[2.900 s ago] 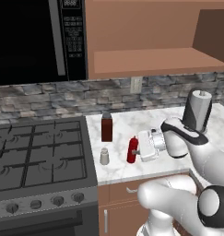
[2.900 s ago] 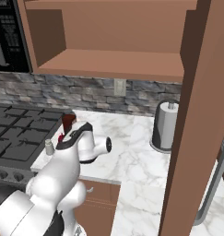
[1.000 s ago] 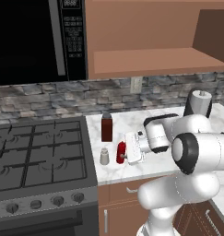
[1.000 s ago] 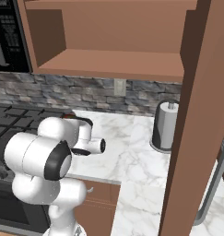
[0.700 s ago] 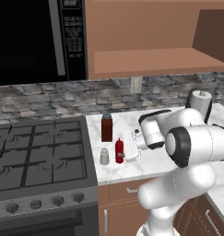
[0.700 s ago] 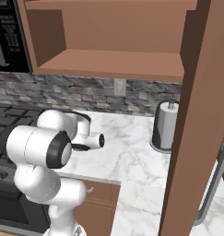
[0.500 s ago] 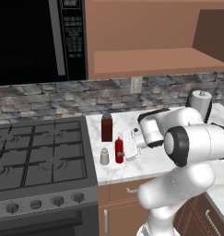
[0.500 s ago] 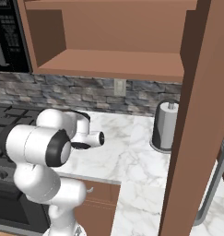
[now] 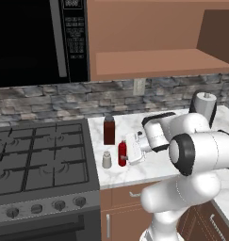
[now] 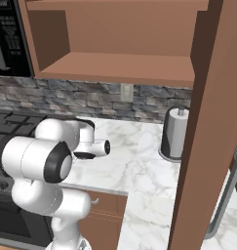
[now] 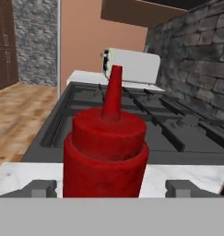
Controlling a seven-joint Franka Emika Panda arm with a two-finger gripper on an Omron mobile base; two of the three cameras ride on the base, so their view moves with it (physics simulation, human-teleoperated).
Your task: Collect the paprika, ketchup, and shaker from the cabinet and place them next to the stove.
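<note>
The ketchup [image 9: 122, 153] stands upright on the marble counter, just right of the small shaker [image 9: 106, 160] and in front of the paprika [image 9: 109, 131]. All three are close to the right side of the stove [image 9: 40, 160]. My gripper [image 9: 127, 154] lies sideways at the ketchup's right, open around the bottle. In the hand view the ketchup [image 11: 105, 152] stands between the fingertips [image 11: 39, 188] with a gap on each side, and my gripper [image 11: 109, 190] grips nothing. The cabinet [image 9: 153, 61] shelf above is bare.
A black microwave [image 9: 36, 42] hangs over the stove. A paper towel roll [image 9: 203, 106] stands at the back right of the counter [image 9: 172, 162]. In the right base view, a tall brown panel [image 10: 207, 122] rises at the right. Beyond the stove [image 11: 132, 124] lies a white appliance [image 11: 132, 64].
The arm carried the ketchup left toward the stove and set it beside the shaker. The jaws have since spread apart and let go of the bottle.
</note>
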